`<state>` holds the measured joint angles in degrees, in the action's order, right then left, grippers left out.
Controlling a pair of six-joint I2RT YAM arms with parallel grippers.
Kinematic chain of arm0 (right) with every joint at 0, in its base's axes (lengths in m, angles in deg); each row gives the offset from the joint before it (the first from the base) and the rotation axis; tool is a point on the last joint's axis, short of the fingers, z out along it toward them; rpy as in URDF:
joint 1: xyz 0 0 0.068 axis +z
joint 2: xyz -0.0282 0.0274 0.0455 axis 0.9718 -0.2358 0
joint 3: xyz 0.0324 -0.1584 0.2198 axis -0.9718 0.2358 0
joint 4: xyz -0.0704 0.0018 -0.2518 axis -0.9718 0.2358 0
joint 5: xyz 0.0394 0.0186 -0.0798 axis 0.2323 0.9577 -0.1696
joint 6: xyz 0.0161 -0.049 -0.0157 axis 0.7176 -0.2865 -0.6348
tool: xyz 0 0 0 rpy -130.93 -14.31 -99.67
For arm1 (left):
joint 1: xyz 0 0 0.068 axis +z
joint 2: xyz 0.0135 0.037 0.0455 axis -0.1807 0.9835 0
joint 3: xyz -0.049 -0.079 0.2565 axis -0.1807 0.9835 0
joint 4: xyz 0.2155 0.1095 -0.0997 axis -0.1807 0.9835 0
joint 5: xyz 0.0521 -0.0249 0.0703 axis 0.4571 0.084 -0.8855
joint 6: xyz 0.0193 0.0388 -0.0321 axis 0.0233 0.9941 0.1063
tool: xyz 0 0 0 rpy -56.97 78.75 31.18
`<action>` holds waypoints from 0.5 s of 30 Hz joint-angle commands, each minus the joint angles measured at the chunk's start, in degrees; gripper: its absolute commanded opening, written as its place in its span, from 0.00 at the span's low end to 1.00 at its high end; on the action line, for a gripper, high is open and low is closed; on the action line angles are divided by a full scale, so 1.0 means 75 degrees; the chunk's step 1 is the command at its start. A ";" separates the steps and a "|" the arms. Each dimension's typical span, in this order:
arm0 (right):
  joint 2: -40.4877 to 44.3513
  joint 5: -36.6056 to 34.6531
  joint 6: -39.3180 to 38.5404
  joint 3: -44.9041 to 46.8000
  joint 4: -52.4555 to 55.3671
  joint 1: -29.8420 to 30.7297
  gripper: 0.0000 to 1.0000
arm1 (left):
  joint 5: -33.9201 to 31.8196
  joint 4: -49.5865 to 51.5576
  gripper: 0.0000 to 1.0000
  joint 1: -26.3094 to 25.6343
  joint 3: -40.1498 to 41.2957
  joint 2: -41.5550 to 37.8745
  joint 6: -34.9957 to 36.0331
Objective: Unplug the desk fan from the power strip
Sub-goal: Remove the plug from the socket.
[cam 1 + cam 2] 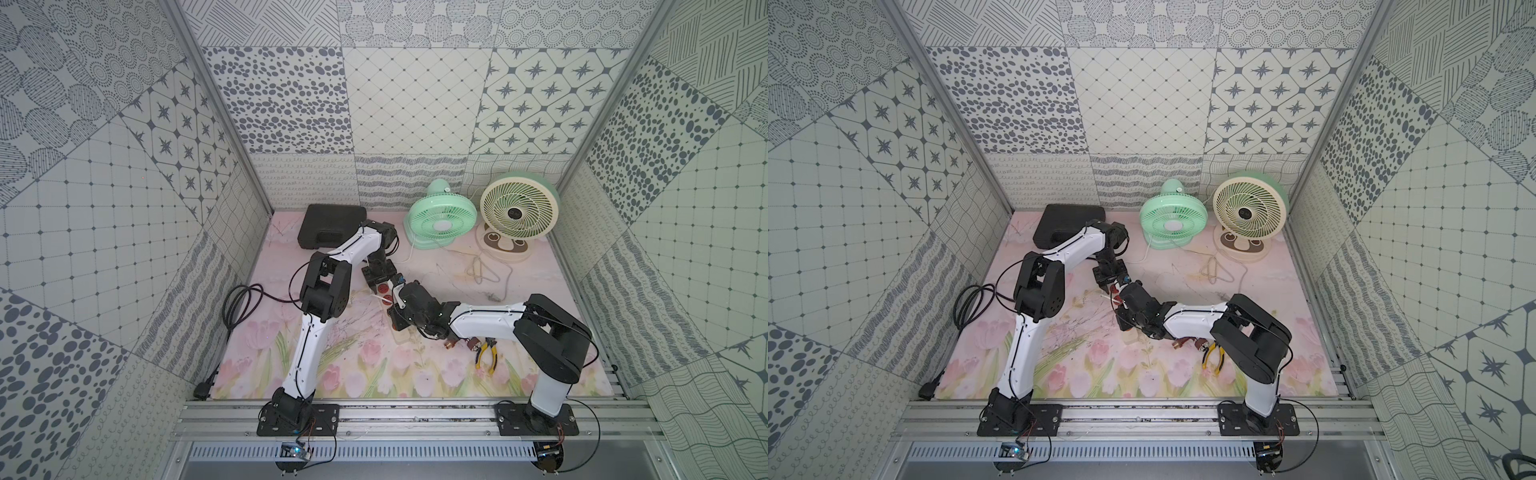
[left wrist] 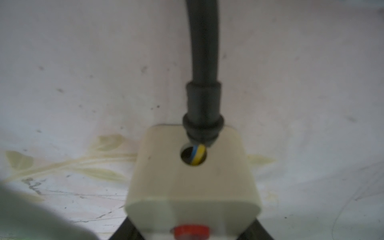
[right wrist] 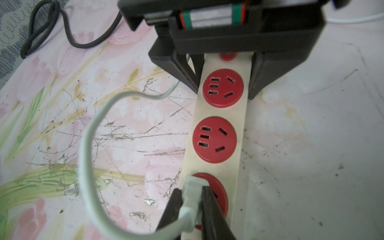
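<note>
The cream power strip lies on the floral mat with round red sockets in a row and a red button at one end. My left gripper is shut across the strip's button end, one black finger on each side. My right gripper is shut on a white plug standing at the third red socket; its prongs are hidden. The plug's white cord loops away and runs toward the green desk fan at the back. In both top views the two grippers meet mid-mat over the strip.
A cream fan stands right of the green one, its cord loose on the mat. A black case lies at the back left. The strip's black cord coils by the left wall. Yellow-handled pliers lie under my right arm.
</note>
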<state>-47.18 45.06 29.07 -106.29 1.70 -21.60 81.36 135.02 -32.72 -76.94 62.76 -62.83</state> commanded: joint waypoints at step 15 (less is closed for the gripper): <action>-0.0697 -0.2306 -0.1681 -0.1054 0.0874 0.1198 0.00 | -0.1712 0.1018 0.00 0.0085 0.0294 0.0671 -0.0579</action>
<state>-50.37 28.58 21.24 -112.35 9.54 -14.26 81.38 135.17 -32.72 -77.07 62.78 -62.79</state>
